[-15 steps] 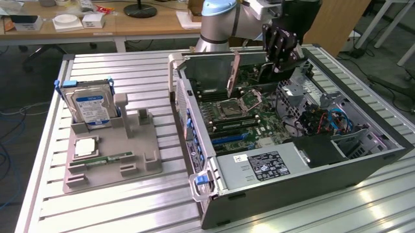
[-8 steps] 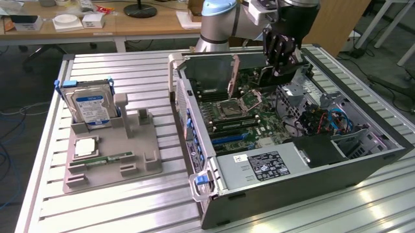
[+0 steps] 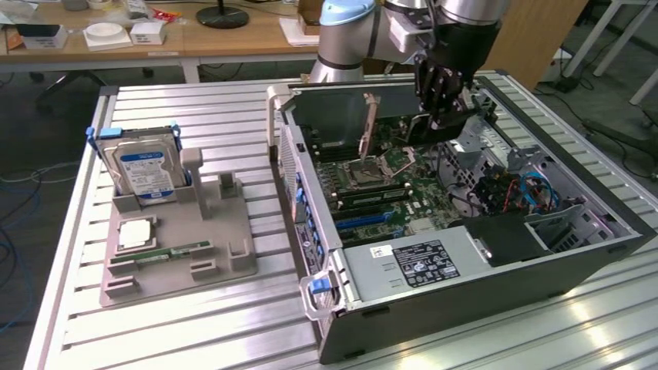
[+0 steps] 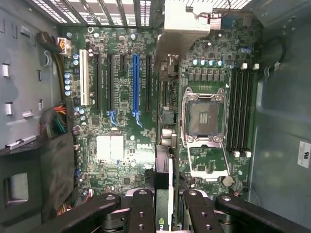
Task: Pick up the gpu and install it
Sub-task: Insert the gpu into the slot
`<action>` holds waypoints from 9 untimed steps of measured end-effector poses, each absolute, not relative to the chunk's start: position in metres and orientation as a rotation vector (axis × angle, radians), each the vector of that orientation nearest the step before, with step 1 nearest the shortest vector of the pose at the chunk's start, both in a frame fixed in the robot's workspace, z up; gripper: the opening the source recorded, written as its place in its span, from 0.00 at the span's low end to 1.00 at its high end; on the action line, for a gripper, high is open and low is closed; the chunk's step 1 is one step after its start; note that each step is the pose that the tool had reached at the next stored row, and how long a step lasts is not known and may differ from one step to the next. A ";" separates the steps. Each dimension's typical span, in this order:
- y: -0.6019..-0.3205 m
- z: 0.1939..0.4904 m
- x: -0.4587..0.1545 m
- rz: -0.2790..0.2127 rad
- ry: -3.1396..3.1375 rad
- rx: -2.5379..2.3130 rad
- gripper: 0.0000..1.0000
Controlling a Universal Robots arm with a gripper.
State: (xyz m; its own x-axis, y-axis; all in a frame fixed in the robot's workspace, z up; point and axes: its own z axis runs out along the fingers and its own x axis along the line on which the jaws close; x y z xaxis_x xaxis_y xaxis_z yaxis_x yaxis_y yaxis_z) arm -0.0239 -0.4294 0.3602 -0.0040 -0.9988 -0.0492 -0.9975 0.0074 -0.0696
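Observation:
My gripper [image 3: 444, 108] hangs inside the open computer case [image 3: 308, 177], above the motherboard [image 4: 116, 145]. It is shut on the gpu [image 4: 164, 167], a thin dark card that the wrist view shows edge-on between the black fingers [image 4: 142, 211]. The card's pale metal bracket [image 4: 181, 29] points toward the case's vented rear wall. The gpu [image 3: 432, 129] is held clear above the board, over the strip between the blue expansion slot [image 4: 135, 82] and the open processor socket [image 4: 204, 112]. It is not seated in any slot.
A grey holder tray [image 3: 221, 239] lies at the exterior view's left. It carries an upright silver hard drive [image 3: 144, 173], a green memory stick [image 3: 169, 251] and a small square chip [image 3: 135, 232]. The power supply [image 3: 421, 262], cables [image 3: 535, 193] and memory slots [image 4: 240, 111] crowd the case.

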 end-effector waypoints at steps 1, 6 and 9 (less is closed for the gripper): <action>-0.429 0.359 -0.024 -0.022 2.169 -2.155 0.27; -0.430 0.350 -0.025 -0.019 2.197 -2.143 0.27; -0.430 0.349 -0.026 -0.022 2.204 -2.139 0.27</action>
